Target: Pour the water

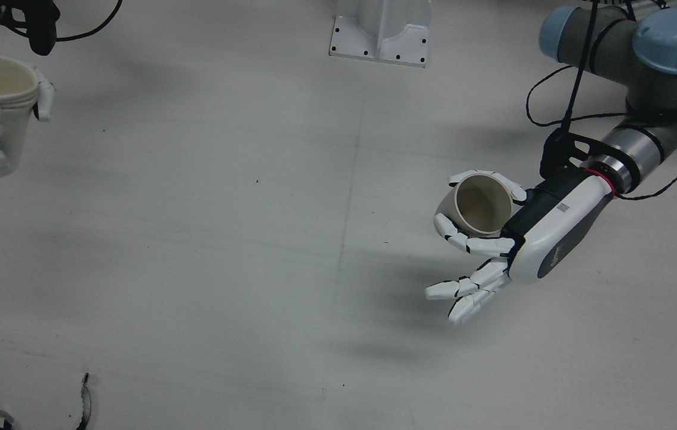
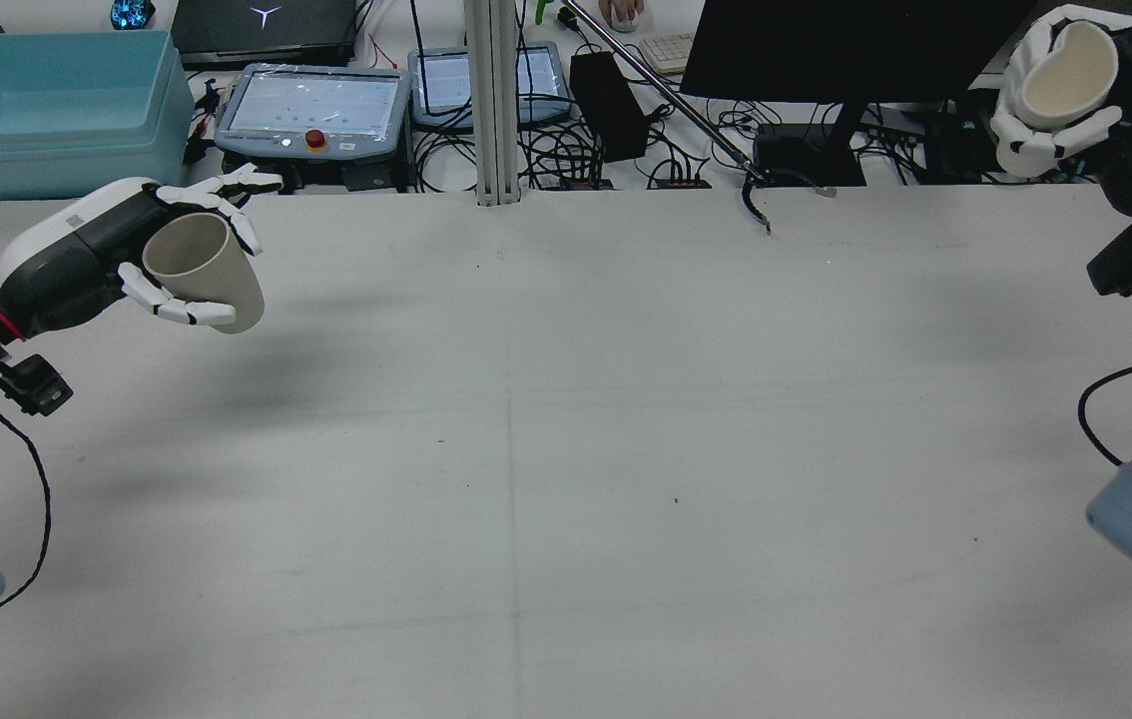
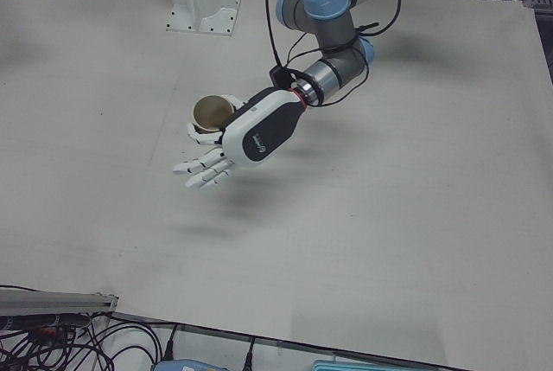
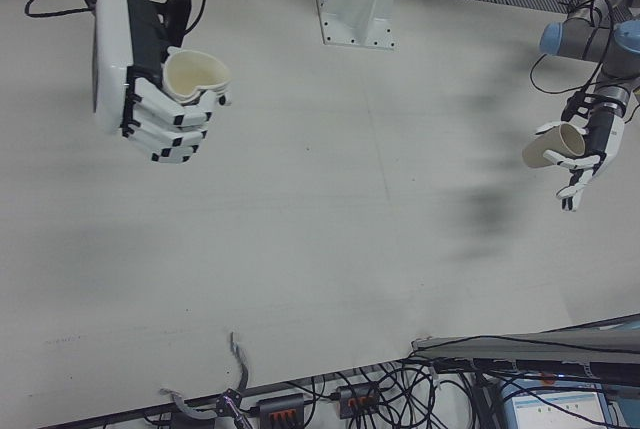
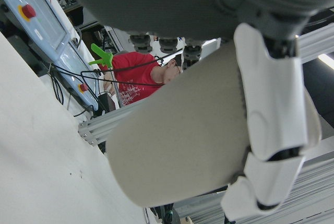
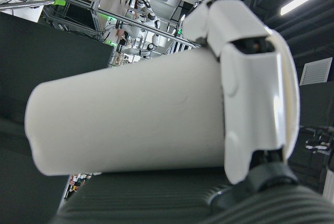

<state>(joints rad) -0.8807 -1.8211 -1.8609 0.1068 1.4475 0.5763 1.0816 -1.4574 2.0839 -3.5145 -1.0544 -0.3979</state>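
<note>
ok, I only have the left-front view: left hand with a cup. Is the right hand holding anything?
Observer: Yes, the right hand grips a second cup.
Operator: Close to mine?
Observer: No. In the rear view the left hand with the left cup and the right one are at opposite ends of the table.
Operator: Is that cup's shape ok?
Observer: Its rim looks pinched out of round in the right-front view.
</note>
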